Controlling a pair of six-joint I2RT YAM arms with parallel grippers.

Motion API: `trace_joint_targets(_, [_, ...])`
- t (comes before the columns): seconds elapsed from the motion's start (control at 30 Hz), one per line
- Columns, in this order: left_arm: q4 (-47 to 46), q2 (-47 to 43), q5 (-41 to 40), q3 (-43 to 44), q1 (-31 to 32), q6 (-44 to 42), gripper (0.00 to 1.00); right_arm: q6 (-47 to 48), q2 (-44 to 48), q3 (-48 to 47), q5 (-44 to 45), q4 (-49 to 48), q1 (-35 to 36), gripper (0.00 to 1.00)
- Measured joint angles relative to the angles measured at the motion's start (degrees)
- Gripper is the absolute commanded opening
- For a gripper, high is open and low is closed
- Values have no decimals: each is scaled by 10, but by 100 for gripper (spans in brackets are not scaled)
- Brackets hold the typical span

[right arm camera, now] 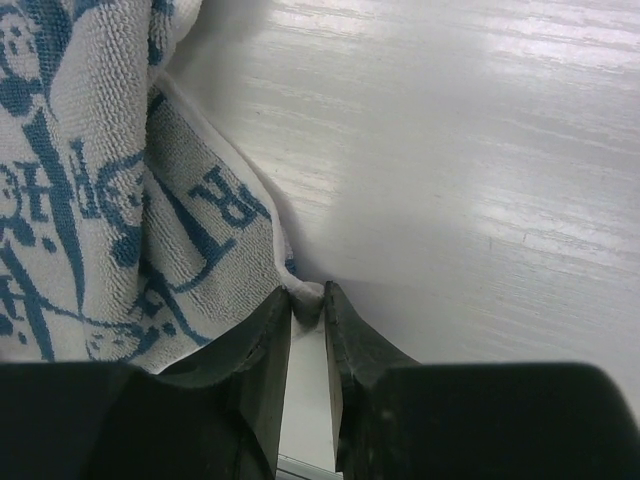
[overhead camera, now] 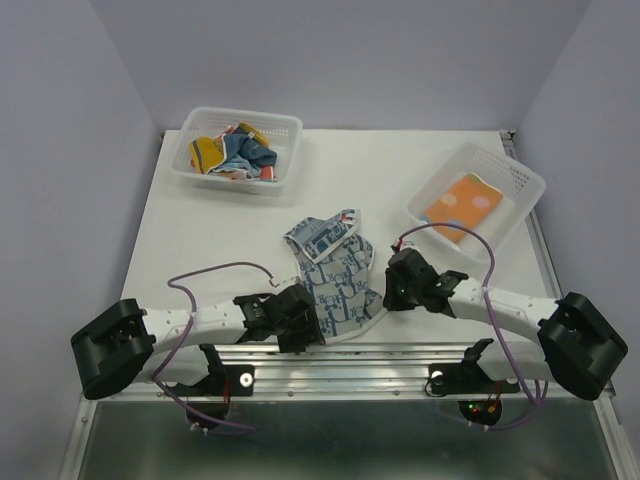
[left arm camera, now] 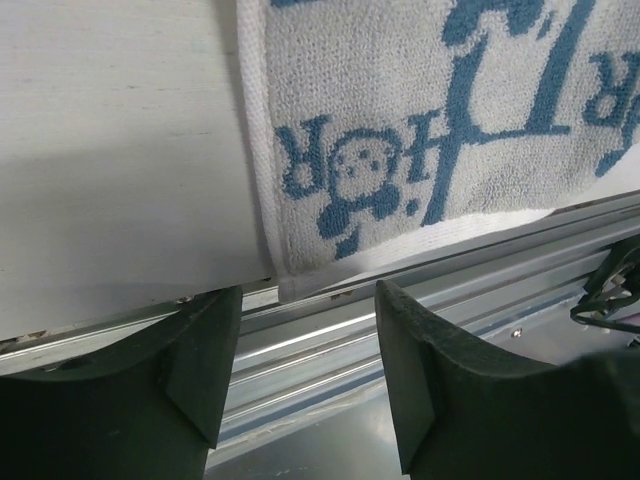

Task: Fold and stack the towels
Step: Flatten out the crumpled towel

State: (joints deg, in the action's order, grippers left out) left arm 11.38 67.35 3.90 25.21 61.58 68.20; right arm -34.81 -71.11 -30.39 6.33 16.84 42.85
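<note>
The white towel with blue print (overhead camera: 335, 280) lies rumpled at the middle of the table's (overhead camera: 200, 230) near edge. The right gripper (right arm camera: 307, 303) is pinched tight on its right edge. The left gripper (left arm camera: 305, 300) stands parted just off the towel's near-left corner, grasping nothing. An orange dotted towel (overhead camera: 462, 205) lies in the basket (overhead camera: 517, 178) near the far-right corner.

I see the white towel with blue print (overhead camera: 335, 280) lying rumpled, half spread, between my two pincers. Its near corner lies just ahead of the left pincer (left arm camera: 305, 300), not touching it. The right pincer (right arm camera: 306, 298) pinches its hem. An orange dotted towel (overhead camera: 462, 205) lies flat well beyond the right pincer. The crumpled towels (overhead camera: 235, 155) are heaped far beyond the left one.
</note>
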Motion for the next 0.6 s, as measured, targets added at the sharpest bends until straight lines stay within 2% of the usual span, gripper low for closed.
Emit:
trace_joint_targets(0.07, [0, 4, -1, 0, 1, 7, 62, 0, 2, 3, -5, -7, 0, 24])
trace_joint_targets(0.17, [-1, 7, -4, 0, 3, 17, 53, 0, 2, 5, -11, -11, 0, 22])
trace_joint_targets(0.2, [-1, 8, -6, 0, 3, 19, 44, 0, 2, 6, -14, -12, 0, 23])
trace_joint_targets(0.3, [-1, 8, -10, 0, 3, 28, 26, 0, 4, 10, -22, -20, 0, 22])
trace_joint_targets(0.33, [-2, 8, -11, 0, 3, 31, 14, 0, 6, 13, -25, -24, 0, 21])
trace_joint_targets(0.4, [-3, 8, -12, 0, 3, 33, 0, 0, 8, 15, -33, -26, 0, 20])
trace_joint_targets(0.6, [-4, -2, -12, 0, 4, 37, 0, 0, 11, 22, -46, -35, 0, 7])
